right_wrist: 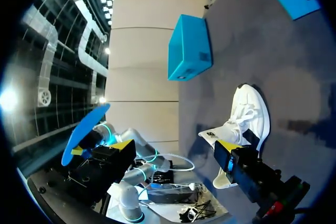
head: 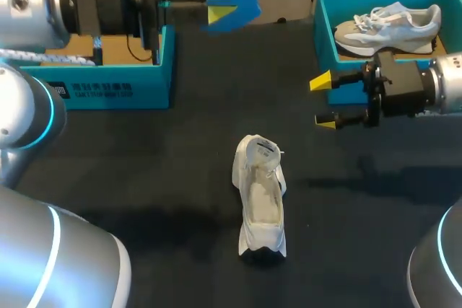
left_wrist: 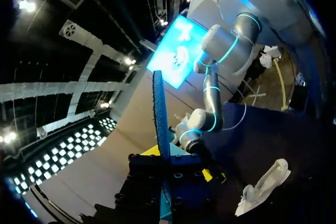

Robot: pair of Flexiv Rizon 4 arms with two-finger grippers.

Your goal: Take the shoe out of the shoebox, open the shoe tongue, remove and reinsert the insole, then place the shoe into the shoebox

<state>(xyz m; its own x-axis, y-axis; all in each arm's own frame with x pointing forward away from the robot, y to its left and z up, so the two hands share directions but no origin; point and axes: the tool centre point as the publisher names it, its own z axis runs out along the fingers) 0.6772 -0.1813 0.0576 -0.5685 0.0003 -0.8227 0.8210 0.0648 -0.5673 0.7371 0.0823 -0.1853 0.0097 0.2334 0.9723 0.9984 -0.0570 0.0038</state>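
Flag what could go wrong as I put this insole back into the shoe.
1. The blue insole is pinched at one end only by the left gripper, so it may flex or slip on entry.
2. The white shoe stands free on the table, the open right gripper off it; pushing could tip or slide it.

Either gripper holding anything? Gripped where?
Left gripper is shut on the blue insole, pinched at one end, with the rest sticking out free past the tips. Right gripper is open and holds nothing.
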